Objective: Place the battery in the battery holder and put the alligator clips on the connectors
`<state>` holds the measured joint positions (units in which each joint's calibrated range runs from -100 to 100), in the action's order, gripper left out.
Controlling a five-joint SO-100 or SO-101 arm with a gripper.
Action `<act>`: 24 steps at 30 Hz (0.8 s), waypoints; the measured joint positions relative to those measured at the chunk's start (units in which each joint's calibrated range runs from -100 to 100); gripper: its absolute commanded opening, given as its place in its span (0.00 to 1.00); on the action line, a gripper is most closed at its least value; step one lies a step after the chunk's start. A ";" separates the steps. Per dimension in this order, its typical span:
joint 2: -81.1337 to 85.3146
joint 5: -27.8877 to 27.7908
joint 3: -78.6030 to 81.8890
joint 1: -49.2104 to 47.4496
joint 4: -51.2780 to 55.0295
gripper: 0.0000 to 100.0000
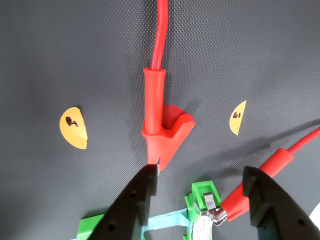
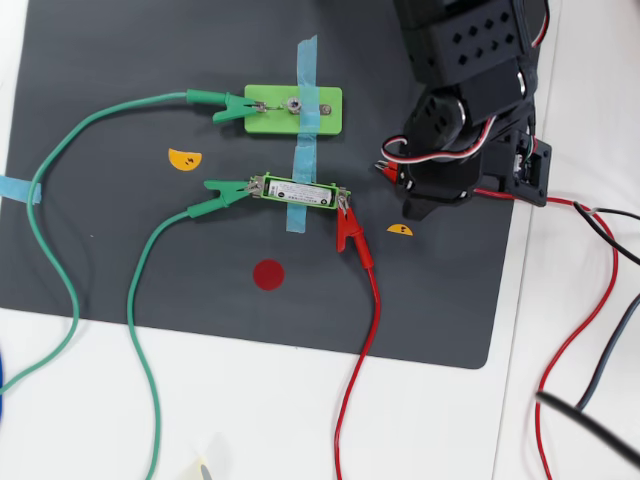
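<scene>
In the wrist view the gripper (image 1: 200,187) is hanging over the dark mat (image 1: 75,60) with its two black fingers (image 1: 132,210) standing wide apart and holding nothing. A red alligator clip (image 1: 160,135) is lying on the mat just ahead of the gripper, its sleeve and wire running up toward the top edge and its nose pointing down, almost touching the tip of the finger on the left of that view. A second red alligator clip (image 1: 250,192) is coming in from the right and biting the silvery connector (image 1: 212,202) at the end of the battery holder (image 1: 202,192), which is sitting between the fingers at the bottom edge. In the overhead view the battery (image 2: 298,192) is lying inside the battery holder (image 2: 300,193), crossed by blue tape (image 2: 302,160), with a green alligator clip (image 2: 225,190) gripping its left end and a red clip (image 2: 350,232) at its right end. The arm (image 2: 465,120) is standing to the right of the holder.
</scene>
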<state>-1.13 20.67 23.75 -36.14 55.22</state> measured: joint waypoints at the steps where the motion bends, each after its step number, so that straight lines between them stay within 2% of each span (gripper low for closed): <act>1: 0.00 0.00 0.00 -0.33 0.00 0.20; 8: 0.00 0.52 0.00 -4.16 -0.34 0.20; 24: 0.00 5.46 0.00 -4.16 -0.25 0.20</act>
<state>-1.13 26.13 23.75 -40.31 54.96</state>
